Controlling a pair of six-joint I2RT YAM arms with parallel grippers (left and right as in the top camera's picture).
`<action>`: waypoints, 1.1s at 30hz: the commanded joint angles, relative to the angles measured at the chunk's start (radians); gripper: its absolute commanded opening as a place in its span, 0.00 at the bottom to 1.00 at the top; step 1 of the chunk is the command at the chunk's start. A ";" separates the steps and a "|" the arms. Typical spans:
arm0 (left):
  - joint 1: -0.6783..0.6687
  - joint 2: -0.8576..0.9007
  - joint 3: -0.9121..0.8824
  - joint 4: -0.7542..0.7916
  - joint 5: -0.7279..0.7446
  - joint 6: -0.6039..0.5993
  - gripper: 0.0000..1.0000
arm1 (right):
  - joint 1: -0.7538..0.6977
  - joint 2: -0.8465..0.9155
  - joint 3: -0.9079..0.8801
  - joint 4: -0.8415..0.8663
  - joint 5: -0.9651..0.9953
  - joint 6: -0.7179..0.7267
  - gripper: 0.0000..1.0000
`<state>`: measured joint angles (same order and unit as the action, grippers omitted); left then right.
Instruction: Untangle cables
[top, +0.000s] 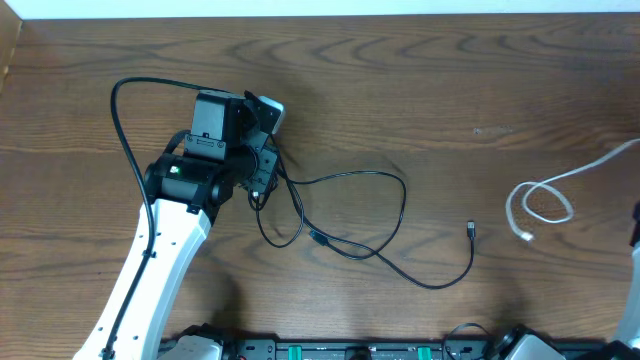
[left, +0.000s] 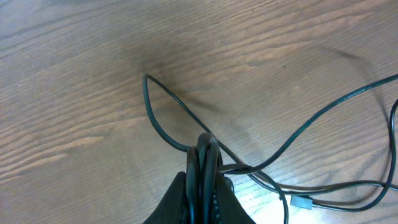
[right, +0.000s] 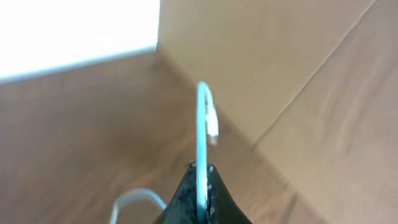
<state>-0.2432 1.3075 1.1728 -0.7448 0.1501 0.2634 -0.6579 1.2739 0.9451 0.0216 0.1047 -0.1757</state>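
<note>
The long thin black cable (top: 404, 200) lies in loose overlapping loops on the brown wood-grain table (top: 450, 80), left of centre. The shorter thin white cable (top: 570, 175) curls in a single loop near the right edge, well apart from it. No strand of one crosses the other, so I judge the separating as good as done and the step in hand to be moving and gathering the white cable. The left gripper (left: 205, 148) has its fingers pressed together on the black cable where a narrow loop rises from them, and further strands cross just beside the tips. The right gripper (right: 202, 174) pinches the white cable near one end, apparently held up off the table, with a small white plug (right: 212, 121) just past the bend. The next move, as I read it, calls for gathering the white cable at the right, while the black cord stays still. The count is two cables, one black and one white, and two grippers, each holding one. There are two white plugs, the second white plug (top: 527, 236) lying on the table, and one black plug end (top: 471, 230) lying plainly free.
</note>
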 joint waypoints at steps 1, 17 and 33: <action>0.000 0.000 0.023 -0.002 -0.012 0.008 0.08 | -0.035 -0.019 0.003 0.097 -0.102 0.026 0.01; 0.000 0.000 0.023 0.005 -0.008 -0.014 0.08 | -0.042 0.048 0.003 -0.055 -0.189 0.026 0.78; 0.000 0.000 0.023 0.010 0.019 -0.066 0.08 | -0.033 0.060 0.003 -0.295 -0.800 0.077 0.99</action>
<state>-0.2432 1.3075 1.1728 -0.7361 0.1516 0.2291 -0.6952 1.3407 0.9451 -0.2523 -0.4103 -0.1158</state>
